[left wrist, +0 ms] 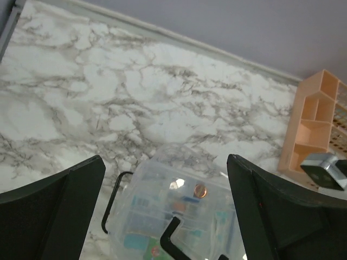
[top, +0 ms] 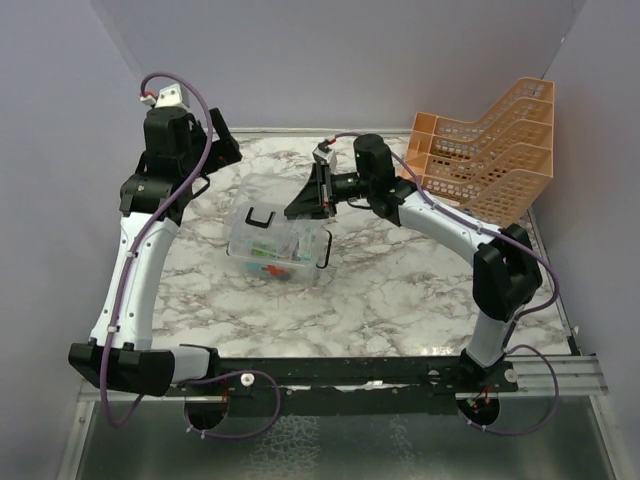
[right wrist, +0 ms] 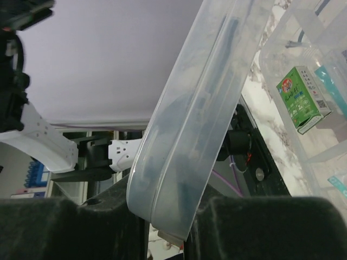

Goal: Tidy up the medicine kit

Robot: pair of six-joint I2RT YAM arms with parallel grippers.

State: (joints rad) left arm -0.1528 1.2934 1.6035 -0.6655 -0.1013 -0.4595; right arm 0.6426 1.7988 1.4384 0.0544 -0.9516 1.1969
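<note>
So the right gripper (right wrist: 168,222) is clamped on the edge of the clear lid (right wrist: 200,108). In the right wrist view the lid rim sits pinched between both fingers, and the lid is tilted up on a slant. I can't tell from these angles whether it's hinged to the box or free of it. The medicine kit (top: 278,245) sits mid-left on the marble table (top: 400,290), with a green packet (right wrist: 302,97) showing inside. The left gripper (left wrist: 165,162) hangs above the kit's far side, jaws spread wide, nothing between them and touching nothing. The orange rack (top: 490,150) is well apart at the back right.
</note>
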